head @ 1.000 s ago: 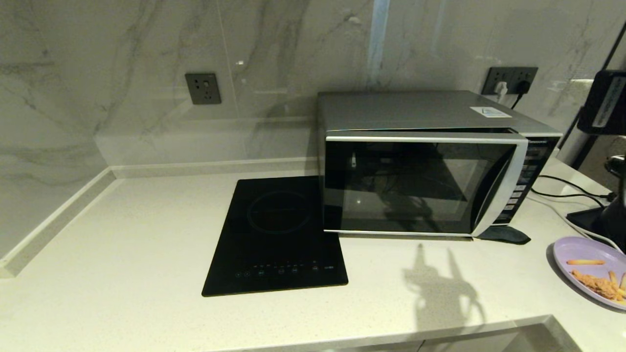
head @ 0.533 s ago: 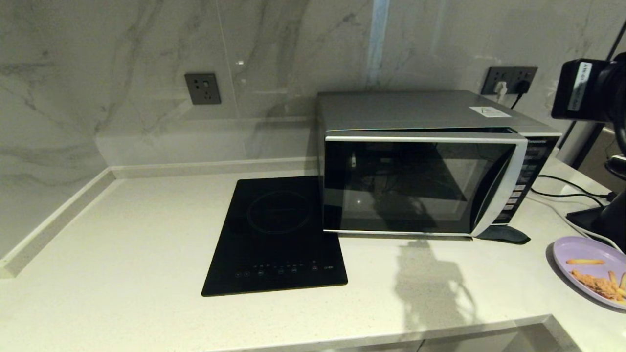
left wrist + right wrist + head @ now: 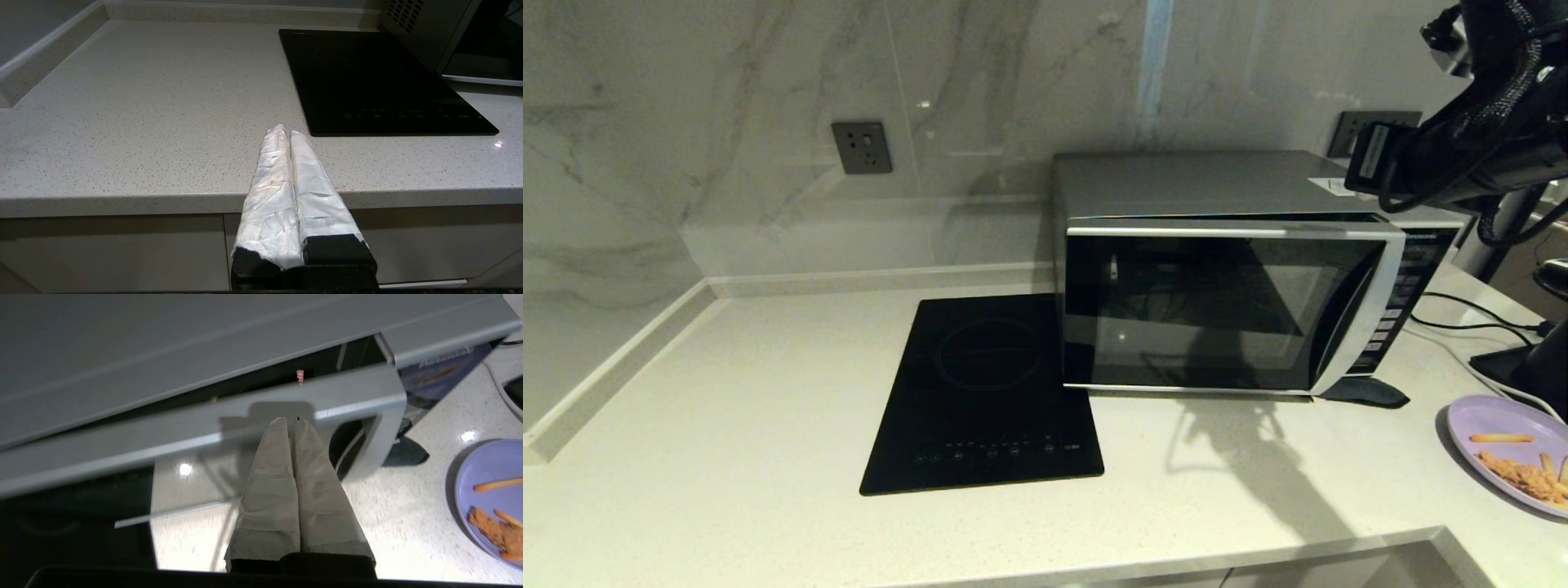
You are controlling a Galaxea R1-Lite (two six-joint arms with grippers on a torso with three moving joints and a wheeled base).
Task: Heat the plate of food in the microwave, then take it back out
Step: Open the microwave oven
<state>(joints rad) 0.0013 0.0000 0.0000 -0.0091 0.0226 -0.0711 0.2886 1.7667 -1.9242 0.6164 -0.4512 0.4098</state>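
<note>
A pale speckled tabletop (image 3: pixel 727 425) runs across the lower half of the head view, backed by a marble-look wall (image 3: pixel 727 98) with a dark socket (image 3: pixel 861 148) at upper left of centre. The silver microwave (image 3: pixel 1241 269) stands right of centre against that wall, its dark glass door (image 3: pixel 1217 310) slightly ajar: in the right wrist view a dark gap shows between the door's top edge and the body of the oven. A flat black hob (image 3: pixel 984 392) lies just beside the microwave toward the left of the frame, its row of touch buttons along the near edge. At the right edge of the frame, low down, the lilac plate of food (image 3: pixel 1486 418) sits on the tabletop, well apart from the oven door and partly cut off by the frame; fries and a crumbly breaded piece lie on it. Cables (image 3: pixel 1462 314) trail across the tabletop between the microwave and the plate.

The right arm (image 3: pixel 1478 139) reaches in from the upper right corner, above the microwave's right end. Its right hand (image 3: pixel 289 421), fingers wrapped in pale tape and pressed together with nothing between them, hangs over the door's top edge in the right wrist view. The left hand (image 3: pixel 285 130), likewise clenched and empty, with white-wrapped fingers, hovers near the tabletop's front edge, apart from the hob's near corner.
</note>
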